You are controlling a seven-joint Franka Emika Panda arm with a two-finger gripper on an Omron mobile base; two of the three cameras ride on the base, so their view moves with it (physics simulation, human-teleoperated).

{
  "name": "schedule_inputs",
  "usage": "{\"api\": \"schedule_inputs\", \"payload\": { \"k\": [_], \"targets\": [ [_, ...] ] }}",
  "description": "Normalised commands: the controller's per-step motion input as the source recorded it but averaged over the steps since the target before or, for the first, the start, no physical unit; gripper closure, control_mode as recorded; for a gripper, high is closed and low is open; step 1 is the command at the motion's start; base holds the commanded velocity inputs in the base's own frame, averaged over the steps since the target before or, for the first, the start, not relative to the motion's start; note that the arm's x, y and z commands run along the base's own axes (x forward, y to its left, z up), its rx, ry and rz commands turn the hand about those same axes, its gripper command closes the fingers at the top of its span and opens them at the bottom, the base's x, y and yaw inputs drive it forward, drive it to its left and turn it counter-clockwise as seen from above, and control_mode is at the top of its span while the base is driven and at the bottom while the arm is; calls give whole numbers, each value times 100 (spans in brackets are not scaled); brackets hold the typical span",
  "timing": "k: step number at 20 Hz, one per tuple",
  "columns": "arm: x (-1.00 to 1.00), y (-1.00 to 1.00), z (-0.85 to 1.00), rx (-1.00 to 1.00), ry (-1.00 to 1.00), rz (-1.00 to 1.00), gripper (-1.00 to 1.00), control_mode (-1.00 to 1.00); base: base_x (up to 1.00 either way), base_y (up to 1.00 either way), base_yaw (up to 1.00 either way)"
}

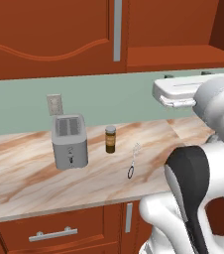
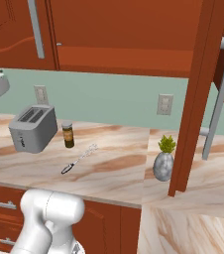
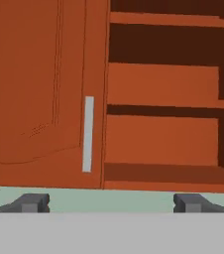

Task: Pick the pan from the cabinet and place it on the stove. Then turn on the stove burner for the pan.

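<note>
Gripper (image 3: 111, 202): jaws wide apart, holding nothing, facing the cabinet (image 3: 44, 89); right half open, left door shut beside its grey handle (image 3: 87, 134). Pan: not seen on the visible shelves (image 3: 163, 172); place, heading and long axis cannot be told. Risks, judged: reaching in blind could strike a shelf edge; the open door (image 2: 196, 99) overhanging the counter's (image 2: 114, 168) right end may block the arm.

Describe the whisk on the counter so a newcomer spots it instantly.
Start at the marble counter under the red-brown wall cabinet. Right of the grey toaster and the small brown jar, nearer the front edge, lies the whisk. It is the one thin wire thing lying flat, with a dark handle.
</note>
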Motion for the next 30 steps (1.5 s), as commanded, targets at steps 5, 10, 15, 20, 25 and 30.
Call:
{"api": "schedule_inputs", "payload": {
  "k": [5,10,15,20,25,30],
  "targets": [
    [54,21,24,12,-9,10,-100,-100,0,0,0],
    [55,14,13,4,-1,1,-100,-100,0,0,0],
    [47,11,3,0,-2,0,-100,-100,0,0,0],
    [41,4,-8,-9,-9,0,-100,-100,0,0,0],
    [46,2,-3,-5,-9,0,-100,-100,0,0,0],
    [48,0,0,0,-3,0,-100,-100,0,0,0]
  ]
}}
